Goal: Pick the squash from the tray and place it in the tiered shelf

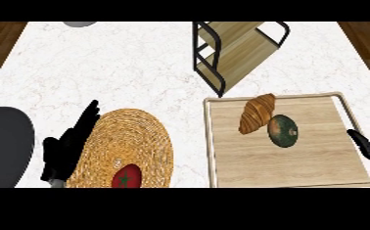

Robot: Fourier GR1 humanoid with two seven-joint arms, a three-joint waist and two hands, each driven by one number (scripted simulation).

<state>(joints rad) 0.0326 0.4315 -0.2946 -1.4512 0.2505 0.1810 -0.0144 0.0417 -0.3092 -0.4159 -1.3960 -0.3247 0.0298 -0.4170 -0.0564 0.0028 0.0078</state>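
Green squash (283,131) on tray (289,168), near right hand (359,141); finger spread unclear.

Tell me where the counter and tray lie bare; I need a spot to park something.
Bare: marble counter between woven mat and tiered shelf; tray below squash. Crowded: croissant beside squash.

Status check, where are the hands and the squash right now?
Left hand open, resting by the woven mat. Right hand at tray edge, fingers unclear. Squash on tray, touching croissant. Shelf beyond.
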